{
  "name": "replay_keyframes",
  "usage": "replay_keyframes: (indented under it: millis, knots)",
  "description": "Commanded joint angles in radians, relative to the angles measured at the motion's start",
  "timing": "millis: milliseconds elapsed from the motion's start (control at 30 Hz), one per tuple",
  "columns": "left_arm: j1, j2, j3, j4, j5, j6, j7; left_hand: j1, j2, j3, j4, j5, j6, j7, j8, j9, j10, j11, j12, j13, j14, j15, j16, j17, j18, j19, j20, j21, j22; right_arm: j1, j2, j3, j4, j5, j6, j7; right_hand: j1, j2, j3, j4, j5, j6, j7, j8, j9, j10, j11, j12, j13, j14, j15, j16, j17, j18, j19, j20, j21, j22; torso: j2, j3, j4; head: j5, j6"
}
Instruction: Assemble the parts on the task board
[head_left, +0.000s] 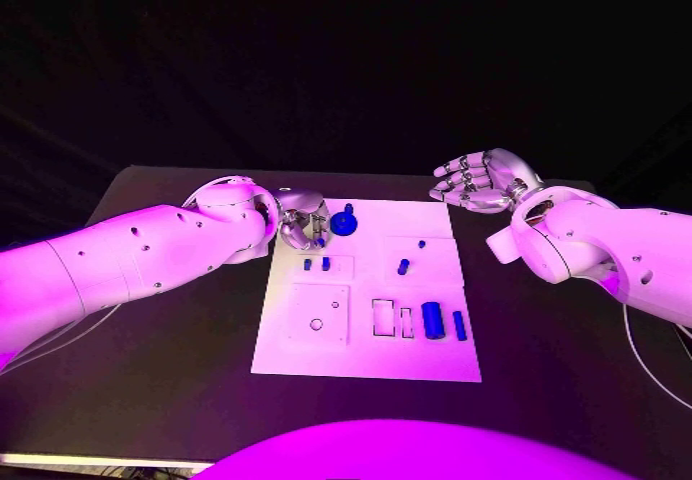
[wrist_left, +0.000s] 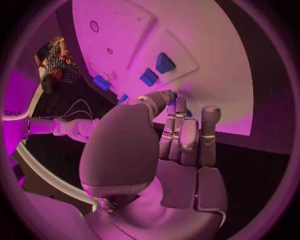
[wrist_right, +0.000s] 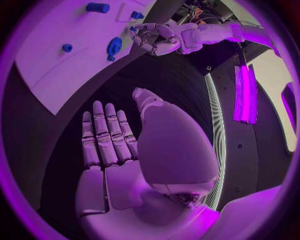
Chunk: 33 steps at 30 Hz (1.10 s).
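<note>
Hovering at the task board's (head_left: 368, 300) far-left corner, the left robot hand (head_left: 300, 220) sits right beside a round blue part (head_left: 343, 222); can't tell if its fingers actually pinch it. The right robot hand (head_left: 483, 180) is spread, holding nothing, over the surface (head_left: 159, 350). Risk, I'd say: a clumsy nudge rolls that piece off the board.

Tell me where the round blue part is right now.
In the head view, the round blue part sits at the task board's far edge, beside the left hand.

bare table (head_left: 173, 350) beside task board (head_left: 361, 360), blue parts (head_left: 433, 320) spread across it
</note>
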Motion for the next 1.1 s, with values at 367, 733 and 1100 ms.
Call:
replay_keyframes:
  millis: [367,733,1100]
  knots:
    - [-0.001,0.008,-0.001,-0.007,0.003,0.027,0.002,-0.008,-0.001,-0.003,-0.002,-0.005,0.009,0.0,-0.003,0.001,0.007,-0.001,-0.005,-0.001,-0.003,0.004,0.001,-0.005,-0.009,-0.006,0.002,-0.009,-0.004,-0.001,0.0,0.0,0.002,-0.009,0.012,0.013,0.002,0.008,0.0,0.003,0.007,0.006,0.083,-0.002,-0.002,0.003,0.001,-0.006,-0.001,-0.004,0.0,-0.006,-0.001,-0.003,-0.007,-0.002,-0.003,-0.001,0.0,0.0002,0.0,-0.002,0.0]
    - [-0.007,0.02,-0.006,-0.028,-0.017,0.028,0.001,-0.007,-0.001,-0.002,-0.004,-0.007,0.006,0.001,-0.008,0.001,0.007,0.0,-0.01,-0.002,-0.003,0.005,0.0,-0.005,-0.009,-0.005,0.002,-0.008,-0.003,-0.001,-0.001,0.0,0.003,-0.009,0.013,0.013,0.002,0.008,0.0,0.003,0.007,0.006,0.083,-0.002,-0.002,0.003,0.001,-0.006,-0.001,-0.004,0.0,-0.006,-0.002,-0.003,-0.007,-0.002,-0.003,-0.002,0.0,-0.0001,0.0002,-0.003,-0.002]
    - [-0.012,0.016,-0.007,-0.023,-0.031,0.029,0.008,-0.007,-0.002,-0.002,-0.005,-0.008,0.007,0.002,-0.008,0.001,0.008,0.0,-0.012,-0.001,-0.004,0.005,0.0,-0.008,-0.009,-0.006,0.002,-0.01,-0.004,-0.001,0.0,0.0,0.002,-0.009,0.012,0.013,0.002,0.008,0.0,0.003,0.007,0.006,0.083,-0.002,-0.002,0.003,0.001,-0.006,-0.001,-0.004,0.0,-0.006,-0.002,-0.003,-0.007,-0.002,-0.003,-0.002,-0.001,-0.0009,0.0018,-0.004,-0.002]
